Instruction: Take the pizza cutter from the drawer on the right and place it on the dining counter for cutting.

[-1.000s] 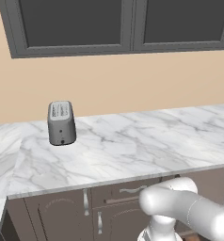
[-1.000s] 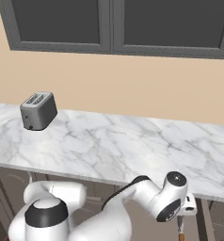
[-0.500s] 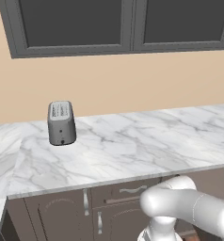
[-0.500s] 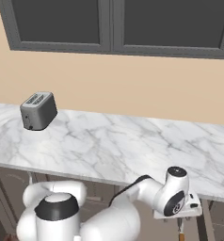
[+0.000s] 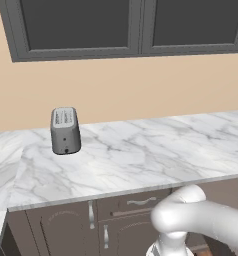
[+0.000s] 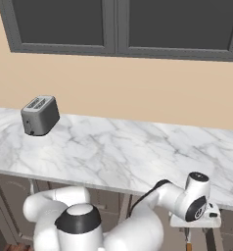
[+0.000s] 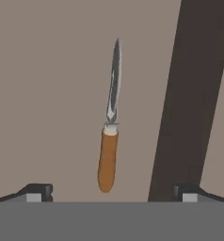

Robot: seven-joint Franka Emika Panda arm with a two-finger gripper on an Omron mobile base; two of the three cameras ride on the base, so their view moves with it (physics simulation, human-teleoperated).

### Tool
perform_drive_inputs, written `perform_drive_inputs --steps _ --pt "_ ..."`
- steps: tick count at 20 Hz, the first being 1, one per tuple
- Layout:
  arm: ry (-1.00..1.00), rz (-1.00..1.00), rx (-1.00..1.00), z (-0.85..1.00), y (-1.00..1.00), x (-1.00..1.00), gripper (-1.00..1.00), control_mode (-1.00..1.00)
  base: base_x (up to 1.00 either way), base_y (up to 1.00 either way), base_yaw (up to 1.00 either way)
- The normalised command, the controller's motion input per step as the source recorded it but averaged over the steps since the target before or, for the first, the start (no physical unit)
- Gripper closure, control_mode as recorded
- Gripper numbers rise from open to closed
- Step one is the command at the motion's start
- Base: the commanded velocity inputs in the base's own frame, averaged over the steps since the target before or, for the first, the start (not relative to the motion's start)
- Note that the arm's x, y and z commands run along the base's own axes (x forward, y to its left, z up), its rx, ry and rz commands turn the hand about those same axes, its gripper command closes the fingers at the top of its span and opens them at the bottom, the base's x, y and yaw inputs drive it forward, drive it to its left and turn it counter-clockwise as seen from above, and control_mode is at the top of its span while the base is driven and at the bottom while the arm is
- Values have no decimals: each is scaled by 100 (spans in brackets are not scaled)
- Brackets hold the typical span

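Observation:
The pizza cutter (image 7: 110, 141) lies on the grey-brown floor of the drawer (image 7: 48, 94). I see it edge-on: a thin silver blade pointing up the hand view and a brown wooden handle toward me. My gripper (image 7: 113, 193) hangs above it, open, with the handle's end between the two dark fingertips (image 7: 38, 191) and nothing held. A dark drawer wall (image 7: 194, 94) runs up the right side. In the right base view my hand (image 6: 196, 214) reaches down below the front edge of the marble top. The dining counter is out of view.
A marble top (image 5: 141, 155) over grey-brown cabinets (image 5: 116, 220) spans both base views, with a grey toaster (image 5: 65, 130) at its left and dark wall cabinets (image 5: 131, 25) above. My white arm (image 6: 138, 215) bends low in front of the cabinets.
In the right base view my wrist has shifted a little to the right below the counter edge. The jaws have stayed wide apart.

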Motion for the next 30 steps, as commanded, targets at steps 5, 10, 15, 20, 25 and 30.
perform_drive_inputs --steps 5,10,15,20,25,30 --pt "0 -1 9 -17 -28 0 -100 -100 0 0 0" --pt "-5 0 1 -34 -3 0 -100 -100 0 0 0" --pt "-1 0 0 -34 0 0 -100 -100 0 0 0" --pt "0 0 0 -25 0 0 -100 -100 0 0 0" --pt "0 0 0 -21 0 0 -100 -100 0 0 0" --pt "0 0 0 -11 0 0 -100 -100 0 0 0"
